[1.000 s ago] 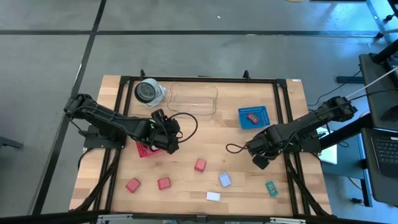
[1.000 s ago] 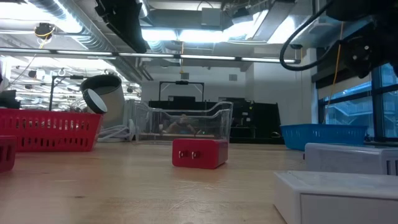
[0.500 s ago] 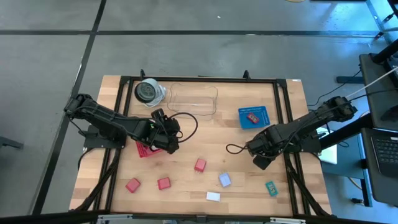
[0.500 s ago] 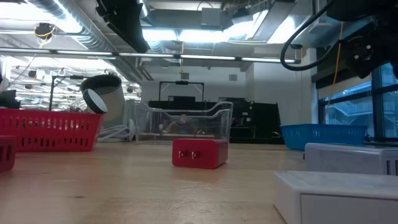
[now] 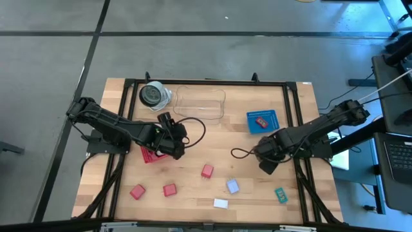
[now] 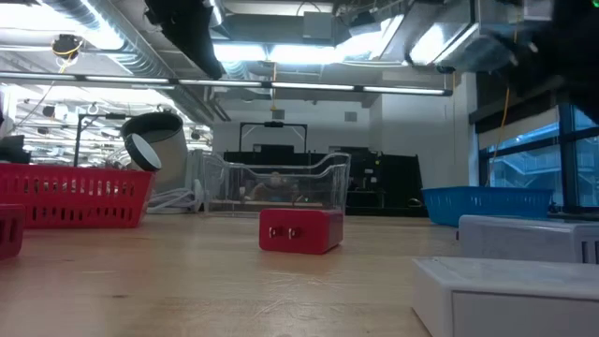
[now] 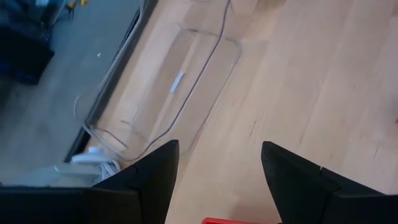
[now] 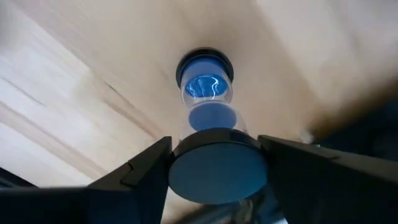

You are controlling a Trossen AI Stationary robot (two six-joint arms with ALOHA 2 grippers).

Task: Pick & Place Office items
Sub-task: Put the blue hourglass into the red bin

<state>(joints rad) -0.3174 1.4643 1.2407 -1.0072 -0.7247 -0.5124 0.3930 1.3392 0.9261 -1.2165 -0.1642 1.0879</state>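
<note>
the right hand (image 8: 217, 163) is clamped on a small sand timer (image 8: 208, 106) with dark caps and blue sand, one cap squeezed between its fingers, and holds it above the bare wood of the surface (image 5: 238, 138). in the high view this hand (image 5: 265, 164) sits on the right side, near the blue tray (image 5: 263, 121), which holds a red tag (image 5: 261, 121). to do this step well, it should probably carry the timer level, keep the squeeze steady so the round cap cannot roll out, and lower it inside a tray wall before letting go.

the left hand (image 7: 217, 180) hangs with its fingers apart over the red tray (image 5: 150, 155), near the clear tray (image 5: 199, 102).

three red blocks (image 5: 207, 171), a pale blue cube (image 5: 232, 186), a white block (image 5: 221, 203) and a green tag (image 5: 280, 194) lie loose along the near edge.
</note>
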